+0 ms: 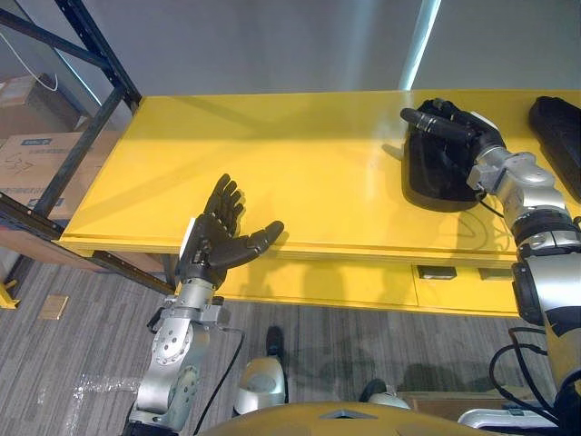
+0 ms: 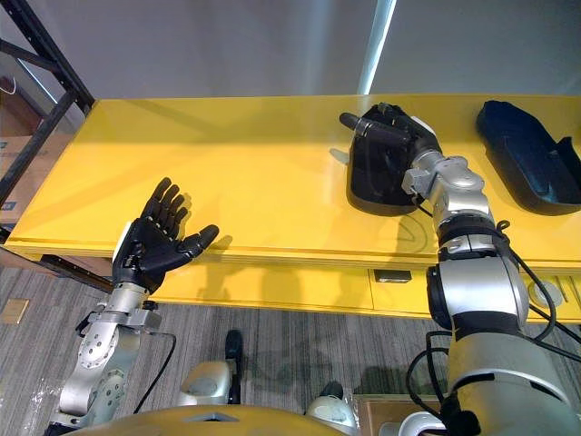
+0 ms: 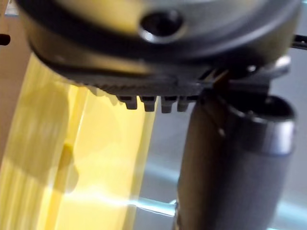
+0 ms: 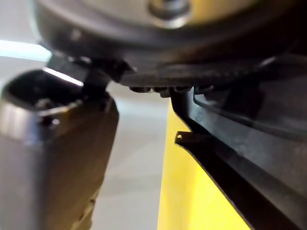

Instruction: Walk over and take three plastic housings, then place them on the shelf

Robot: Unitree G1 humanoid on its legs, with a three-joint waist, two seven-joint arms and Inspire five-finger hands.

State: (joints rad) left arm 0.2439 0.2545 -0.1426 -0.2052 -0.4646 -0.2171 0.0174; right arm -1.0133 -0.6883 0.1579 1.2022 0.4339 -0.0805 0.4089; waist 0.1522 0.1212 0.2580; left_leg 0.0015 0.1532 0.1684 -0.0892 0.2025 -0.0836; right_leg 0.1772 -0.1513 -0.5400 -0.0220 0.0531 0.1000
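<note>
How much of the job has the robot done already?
Barely started. It stands at the yellow table. The right hand is on one black housing, which sits on the table; a second housing lies further right. The left hand is open and empty. Carrying housings to the shelf is still left.

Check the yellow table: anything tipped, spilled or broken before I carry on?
Nothing stands out. The right hand is on one black housing on the yellow table; a second housing lies farther right, apart from it. No spill or damage shows. The left hand is open at the near edge.
</note>
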